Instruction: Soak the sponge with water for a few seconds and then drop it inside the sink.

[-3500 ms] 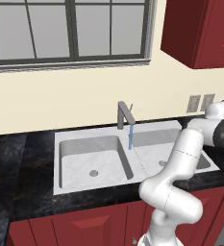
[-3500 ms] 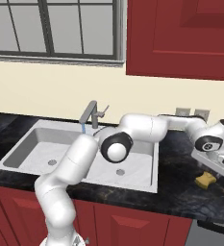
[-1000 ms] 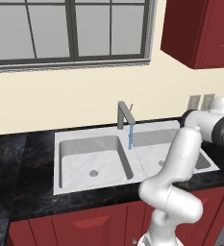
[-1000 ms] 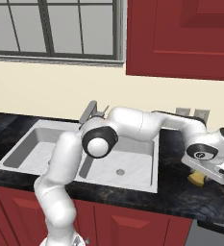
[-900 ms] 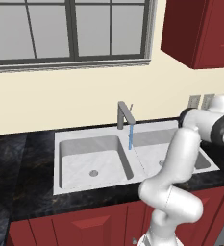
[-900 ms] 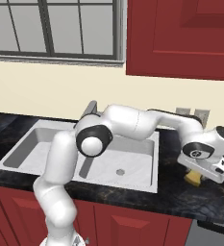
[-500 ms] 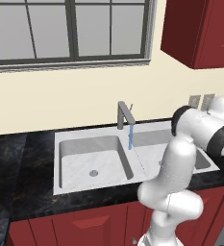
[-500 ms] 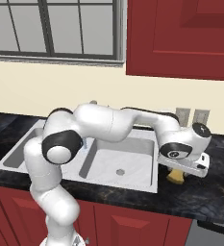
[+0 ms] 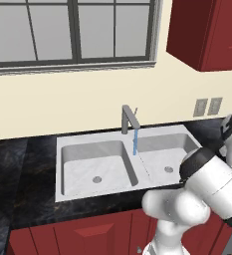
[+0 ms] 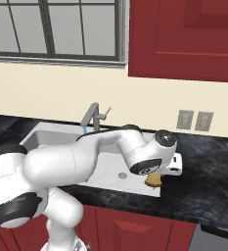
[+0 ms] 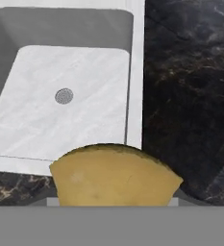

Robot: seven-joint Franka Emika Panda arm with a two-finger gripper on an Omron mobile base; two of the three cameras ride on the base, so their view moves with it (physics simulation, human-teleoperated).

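Wide grey-white marbled double-basin sink (image 9: 77, 149) centre frame, thin blue water stream (image 9: 135, 142) under the square grey tap (image 9: 129, 117). Gripper (image 10: 157, 177) at the sink's right rim, narrowed on the yellow-olive blocky sponge (image 11: 114, 175), bottom of hand view, long axis across frame. Stream lies left, beyond the right basin.

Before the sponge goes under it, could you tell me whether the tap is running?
Running. A thin blue stream of water falls from the spout of the tap toward the sink, by the divider between the two basins.
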